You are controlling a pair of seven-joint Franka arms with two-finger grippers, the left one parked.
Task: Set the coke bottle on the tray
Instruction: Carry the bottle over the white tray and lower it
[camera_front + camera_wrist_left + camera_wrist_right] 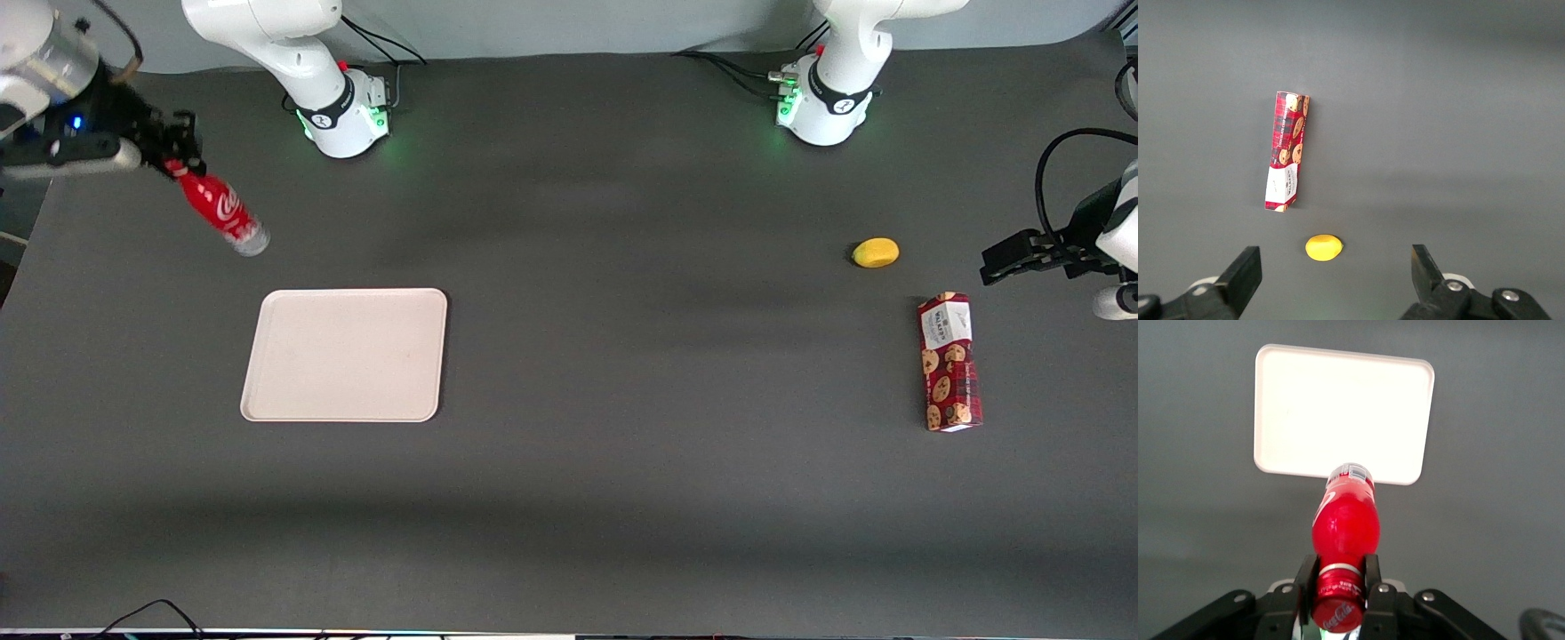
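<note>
the jaws clamp the coke bottle (220,210) by its neck, tilted, in the air, apart from the bare tray (345,354).

White Coca-Cola script runs along the coke bottle (222,212); "Walkers" marks the cookie box (949,361).

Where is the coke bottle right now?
The coke bottle hangs tilted in the gripper, held at its cap, toward the working arm's end of the table, farther from the front camera than the tray, not on it.
</note>
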